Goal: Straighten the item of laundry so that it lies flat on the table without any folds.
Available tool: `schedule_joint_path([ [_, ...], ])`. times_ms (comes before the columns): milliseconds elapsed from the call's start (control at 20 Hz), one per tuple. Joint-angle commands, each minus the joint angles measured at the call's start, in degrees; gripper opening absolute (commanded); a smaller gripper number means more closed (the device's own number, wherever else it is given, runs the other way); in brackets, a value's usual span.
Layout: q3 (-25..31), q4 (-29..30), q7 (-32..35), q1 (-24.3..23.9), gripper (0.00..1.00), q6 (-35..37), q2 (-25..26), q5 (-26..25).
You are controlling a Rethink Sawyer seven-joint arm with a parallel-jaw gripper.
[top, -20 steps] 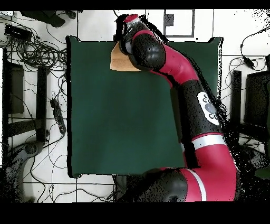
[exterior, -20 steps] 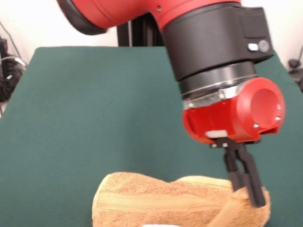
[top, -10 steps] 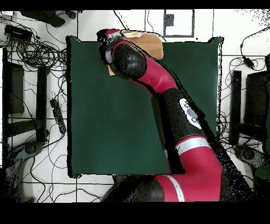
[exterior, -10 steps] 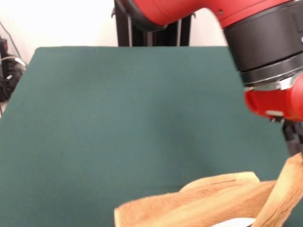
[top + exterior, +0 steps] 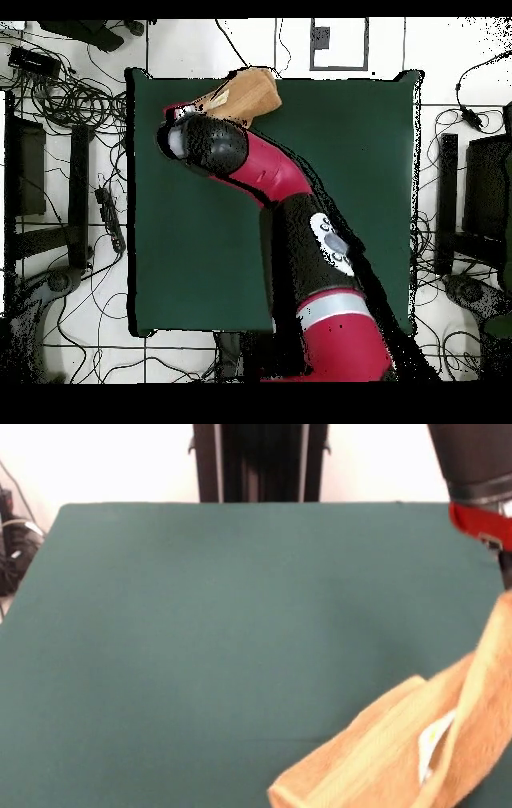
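Since towel (image 5: pixel 400 744) hangs slanted from gripper (image 5: pixel 506 576), jaws likely pinch one corner, pulling folds open over table (image 5: pixel 200 624)

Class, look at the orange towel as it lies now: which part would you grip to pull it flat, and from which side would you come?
Probably the low free corner of the towel, near the table's front edge in the front view. The opposite end is lifted toward the gripper at the right, so the cloth slopes down to this corner. Come from above, then pull away from the raised end to draw out the fold.
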Motion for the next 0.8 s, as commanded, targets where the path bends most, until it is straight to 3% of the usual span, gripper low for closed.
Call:
schedule_joint_path([
  [50, -9.12, 13.02, 19.36, 3.55, 0.0, 12.71, -6.85, 2.98],
  [550, -29.72, 5.06, 20.24, 11.69, 0.0, 30.01, -9.88, -11.38],
  [800, -32.31, 5.84, 12.01, 9.05, 0.0, 30.55, -11.32, -15.53],
])
